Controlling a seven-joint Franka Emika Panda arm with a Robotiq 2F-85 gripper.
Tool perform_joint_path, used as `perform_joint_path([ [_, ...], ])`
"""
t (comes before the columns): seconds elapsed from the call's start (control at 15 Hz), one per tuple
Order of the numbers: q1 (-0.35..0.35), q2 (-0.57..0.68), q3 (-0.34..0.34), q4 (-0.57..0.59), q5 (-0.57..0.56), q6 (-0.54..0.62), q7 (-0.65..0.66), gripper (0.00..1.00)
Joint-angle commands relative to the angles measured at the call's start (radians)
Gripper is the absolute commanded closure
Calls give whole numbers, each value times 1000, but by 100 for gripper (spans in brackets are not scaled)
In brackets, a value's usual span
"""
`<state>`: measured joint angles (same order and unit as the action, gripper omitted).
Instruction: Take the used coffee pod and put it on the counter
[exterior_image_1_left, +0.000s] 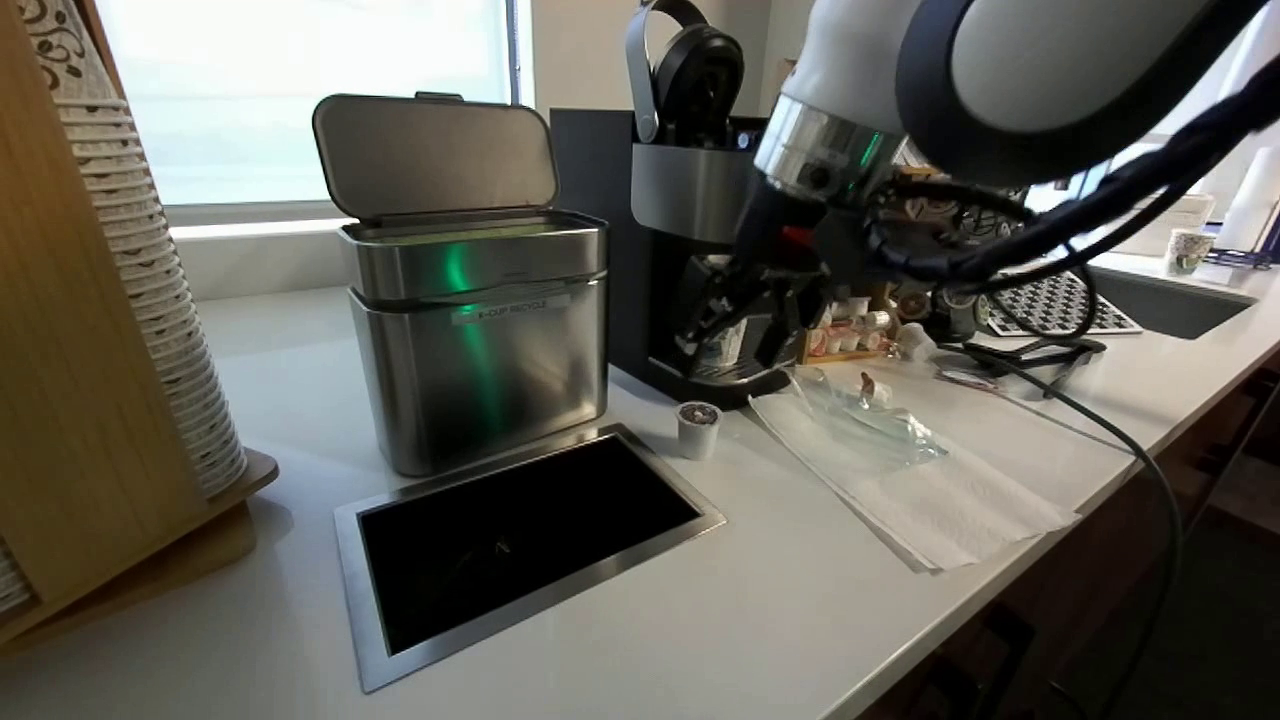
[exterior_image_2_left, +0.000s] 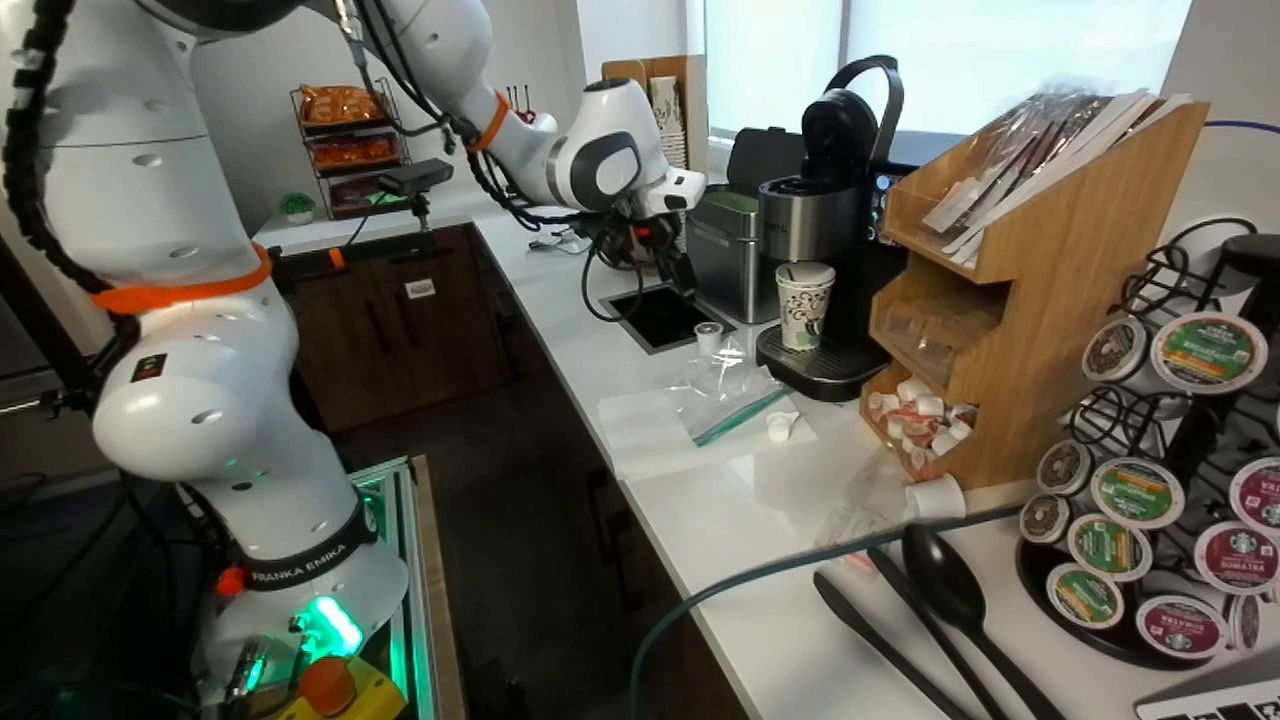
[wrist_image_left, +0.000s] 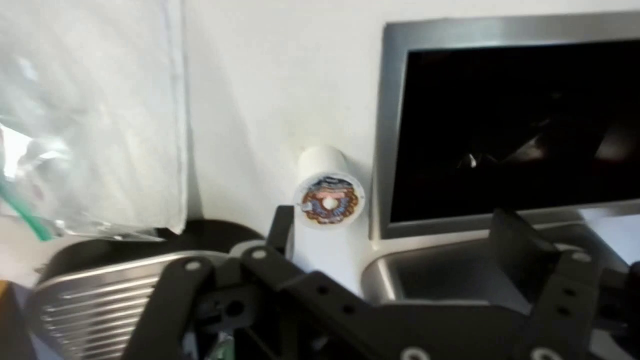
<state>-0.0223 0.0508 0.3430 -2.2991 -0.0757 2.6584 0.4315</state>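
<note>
Jaws wide apart, the Robotiq gripper (wrist_image_left: 393, 227) hangs nearest us in the wrist view. Beyond and apart from it, the coffee pod (wrist_image_left: 329, 192) (printed on top with a brown ring) stands upright on the off-white counter (wrist_image_left: 270, 75), between the paper towel (exterior_image_1_left: 960, 510) and the steel-framed opening (wrist_image_left: 391, 125). Farther, in an exterior view, we see the K-cup recycle bin (exterior_image_1_left: 490, 370), standing open, and, behind it, the window (exterior_image_1_left: 310, 60).

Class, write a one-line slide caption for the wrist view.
Fingers apart, the pod stands upright on the counter beside a steel-framed opening.
</note>
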Motion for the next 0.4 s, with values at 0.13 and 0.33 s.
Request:
perform_joint_path([
  [0.13, 30, -276, -163, -38, -57, -466, -11, 0],
  [0.33, 41, -284, -193, 3, -21, -477, -88, 0],
])
